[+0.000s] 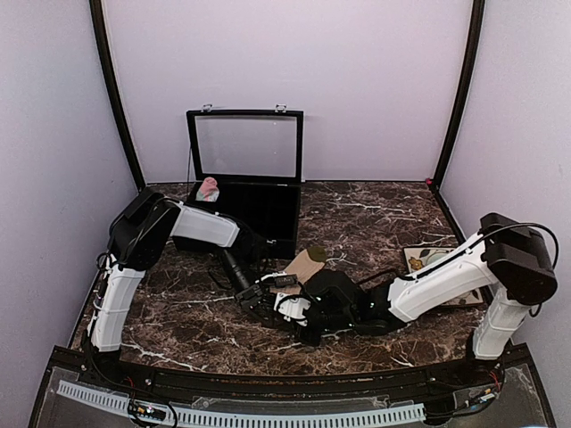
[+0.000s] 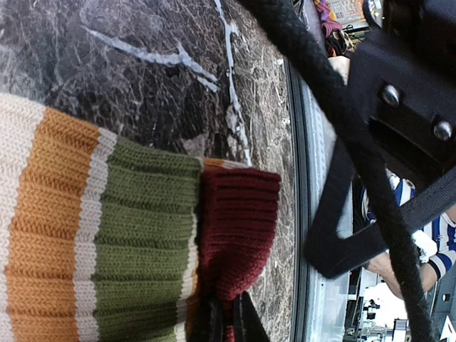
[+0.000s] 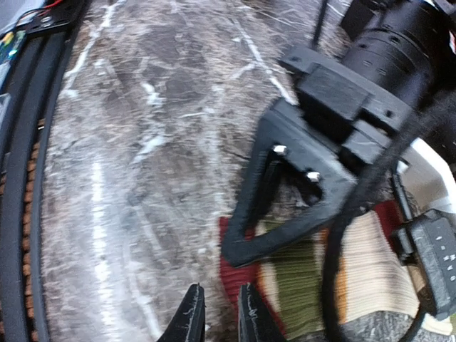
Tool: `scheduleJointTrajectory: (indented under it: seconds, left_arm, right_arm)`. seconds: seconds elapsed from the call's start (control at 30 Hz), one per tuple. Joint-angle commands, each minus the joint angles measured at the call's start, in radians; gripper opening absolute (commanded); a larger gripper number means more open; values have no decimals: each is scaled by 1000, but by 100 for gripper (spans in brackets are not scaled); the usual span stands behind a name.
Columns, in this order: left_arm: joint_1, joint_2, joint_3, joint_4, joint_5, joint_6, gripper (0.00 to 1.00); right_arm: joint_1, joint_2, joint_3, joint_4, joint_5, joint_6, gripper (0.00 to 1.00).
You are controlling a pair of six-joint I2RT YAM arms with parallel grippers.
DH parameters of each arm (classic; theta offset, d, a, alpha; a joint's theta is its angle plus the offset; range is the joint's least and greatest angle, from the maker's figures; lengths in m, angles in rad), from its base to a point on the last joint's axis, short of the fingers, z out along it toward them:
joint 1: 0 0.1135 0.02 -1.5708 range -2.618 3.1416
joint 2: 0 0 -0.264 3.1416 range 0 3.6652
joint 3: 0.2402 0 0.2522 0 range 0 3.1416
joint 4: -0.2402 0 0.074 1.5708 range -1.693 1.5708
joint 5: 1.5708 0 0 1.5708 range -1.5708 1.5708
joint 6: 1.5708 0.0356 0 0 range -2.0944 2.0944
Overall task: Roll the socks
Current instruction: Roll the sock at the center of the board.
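Looking at a dark marble table (image 1: 375,214) boxed in by lilac walls (image 1: 375,80): a black case (image 1: 268,209) sits lid-up at 12 o'clock with the pink sock (image 1: 209,188) in its 11 o'clock corner, and the tan sock (image 2: 107,235) lies flat near the middle. The left gripper (image 2: 229,324) is pinched nearly closed on the tan sock's maroon cuff (image 2: 239,228). The right gripper (image 3: 217,317) shows just a sliver of gap at the cuff's edge, with no cloth in it, and from above the arms hide most of that sock.
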Motion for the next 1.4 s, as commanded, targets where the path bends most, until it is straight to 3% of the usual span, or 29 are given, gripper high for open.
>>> scheduleJointTrajectory:
  seconds: [0.0,0.3,0.8,1.37]
  left_arm:
    - [7,57,-17,14,-197,-6,0]
    - [8,56,-8,8,-198,-5,0]
    - [8,56,-2,1,-200,-5,0]
    - [8,58,4,-10,-183,5,0]
  right_arm:
    - [-44,67,37,67,-27,1,17]
    - [-59,88,-31,132,-45,64,9]
    - [-64,-41,-58,130,-89,97,26]
    - [-65,93,-53,164,-88,99,26]
